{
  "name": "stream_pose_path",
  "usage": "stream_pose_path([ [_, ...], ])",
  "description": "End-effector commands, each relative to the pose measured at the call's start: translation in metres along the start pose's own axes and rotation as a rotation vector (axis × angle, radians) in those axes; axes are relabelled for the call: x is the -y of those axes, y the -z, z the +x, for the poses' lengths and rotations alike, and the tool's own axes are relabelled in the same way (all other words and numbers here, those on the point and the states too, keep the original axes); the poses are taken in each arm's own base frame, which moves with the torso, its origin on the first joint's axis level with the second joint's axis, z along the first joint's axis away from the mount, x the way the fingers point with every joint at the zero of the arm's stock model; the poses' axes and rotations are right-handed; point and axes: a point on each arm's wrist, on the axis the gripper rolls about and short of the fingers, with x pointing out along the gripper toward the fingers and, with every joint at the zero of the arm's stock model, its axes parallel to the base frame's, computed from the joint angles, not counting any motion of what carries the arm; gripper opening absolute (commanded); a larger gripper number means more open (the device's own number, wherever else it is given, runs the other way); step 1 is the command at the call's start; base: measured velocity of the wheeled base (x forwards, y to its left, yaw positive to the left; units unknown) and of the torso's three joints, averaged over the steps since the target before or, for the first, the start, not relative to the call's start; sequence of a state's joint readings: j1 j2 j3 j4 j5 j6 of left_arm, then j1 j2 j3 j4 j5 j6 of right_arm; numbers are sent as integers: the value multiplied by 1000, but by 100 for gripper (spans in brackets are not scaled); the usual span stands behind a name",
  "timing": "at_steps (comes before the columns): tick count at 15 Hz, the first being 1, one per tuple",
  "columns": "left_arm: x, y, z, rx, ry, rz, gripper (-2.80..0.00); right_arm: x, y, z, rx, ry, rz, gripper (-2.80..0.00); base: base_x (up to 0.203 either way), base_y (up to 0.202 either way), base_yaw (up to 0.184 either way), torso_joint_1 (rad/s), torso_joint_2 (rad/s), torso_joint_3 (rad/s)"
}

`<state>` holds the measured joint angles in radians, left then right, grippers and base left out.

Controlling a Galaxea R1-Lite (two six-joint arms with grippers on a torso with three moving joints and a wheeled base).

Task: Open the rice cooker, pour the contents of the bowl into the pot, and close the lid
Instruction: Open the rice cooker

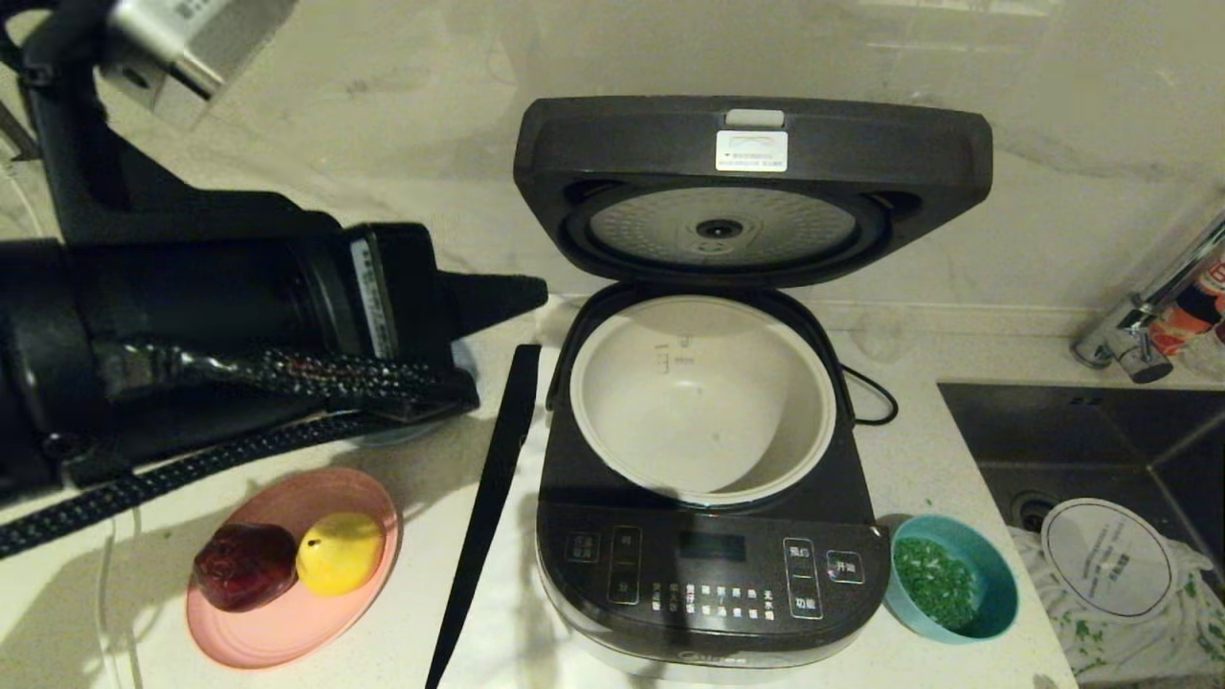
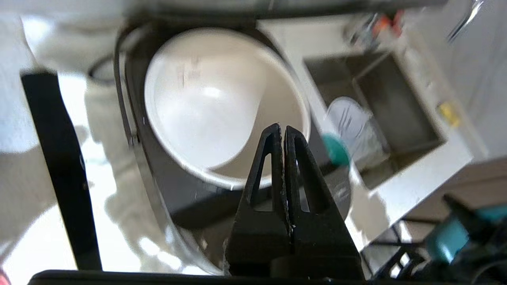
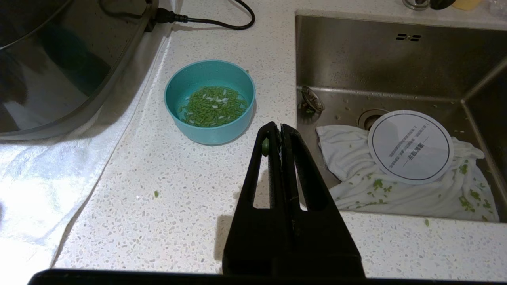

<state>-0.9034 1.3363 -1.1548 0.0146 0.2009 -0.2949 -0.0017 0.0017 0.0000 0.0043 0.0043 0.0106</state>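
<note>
The dark grey rice cooker [image 1: 708,574] stands at the centre with its lid [image 1: 756,182] raised upright, dimpled silver disc facing me. The white pot [image 1: 703,402] inside looks empty. The teal bowl [image 1: 995,584] holding green contents [image 1: 933,579] sits on the counter right of the cooker's front. My left gripper [image 1: 531,287] is shut and empty, pointing at the cooker's left side; its wrist view shows the tips [image 2: 282,127] over the pot [image 2: 206,107]. My right gripper [image 3: 276,126] is shut above the counter, short of the bowl [image 3: 210,132], and is not in the head view.
A pink plate [image 1: 316,632] with a dark red fruit and a yellow fruit lies front left. A long black strip [image 1: 493,498] lies beside the cooker. The sink [image 1: 1101,440] at right holds a white cloth and a round disc [image 1: 1105,555]. A power cord [image 1: 876,402] runs behind.
</note>
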Motion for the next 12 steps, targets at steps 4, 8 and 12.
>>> stream_pose_path([
  [4, 6, 21, 60, -9, -11, 14, -280, 0, 0, 0, 0, -1, 0, -280, 0, 0, 0, 0, 0, 0],
  [8, 13, 29, 111, 85, -21, 43, -280, 0, 0, 0, 0, -1, 0, -280, 0, 0, 0, 0, 0, 0],
  [12, 19, 26, 146, 271, -94, 137, -280, 0, 0, 0, 0, -1, 0, -280, 0, 0, 0, 0, 0, 0],
])
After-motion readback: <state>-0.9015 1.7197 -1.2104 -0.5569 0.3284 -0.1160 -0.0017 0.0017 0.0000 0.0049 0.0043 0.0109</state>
